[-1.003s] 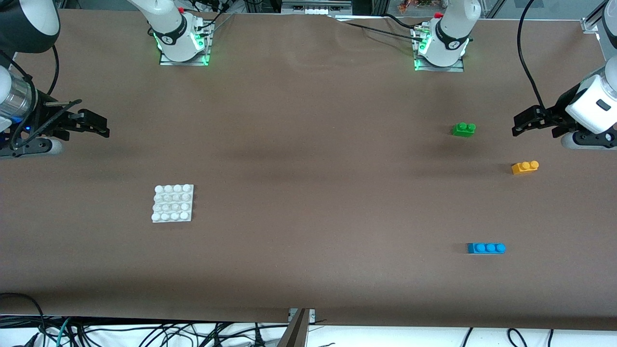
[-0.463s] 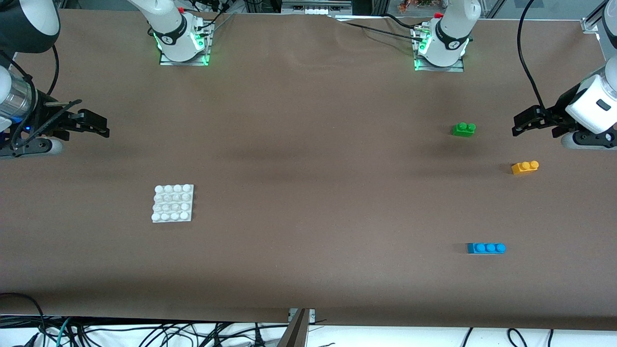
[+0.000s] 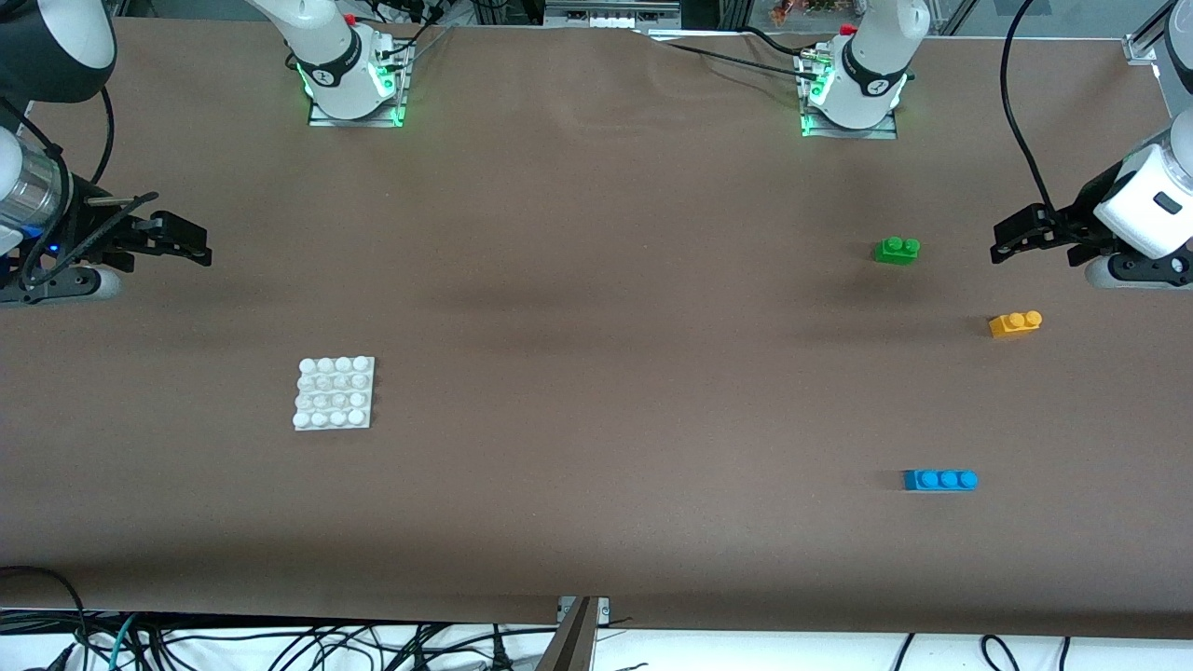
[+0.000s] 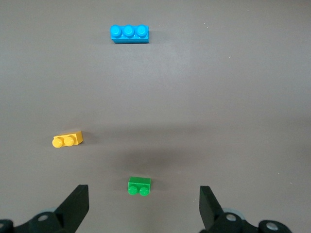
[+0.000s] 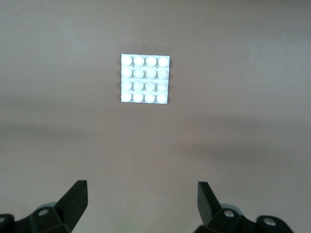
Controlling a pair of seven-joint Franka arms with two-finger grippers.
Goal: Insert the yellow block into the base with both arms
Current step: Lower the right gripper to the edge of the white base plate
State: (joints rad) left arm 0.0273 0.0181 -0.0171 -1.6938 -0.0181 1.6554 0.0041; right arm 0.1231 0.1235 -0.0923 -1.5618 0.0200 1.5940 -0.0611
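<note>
The yellow block (image 3: pixel 1015 323) lies on the brown table toward the left arm's end; it also shows in the left wrist view (image 4: pixel 67 140). The white studded base (image 3: pixel 335 392) lies toward the right arm's end and shows in the right wrist view (image 5: pixel 145 78). My left gripper (image 3: pixel 1005 242) is open and empty, held in the air near the yellow block and the green brick. My right gripper (image 3: pixel 191 244) is open and empty, held in the air over the table at the right arm's end. Both arms wait.
A green two-stud brick (image 3: pixel 897 250) lies farther from the front camera than the yellow block. A blue three-stud brick (image 3: pixel 939 480) lies nearer to it. Both show in the left wrist view, green (image 4: pixel 139 186) and blue (image 4: pixel 129 33). Cables hang at the table's front edge.
</note>
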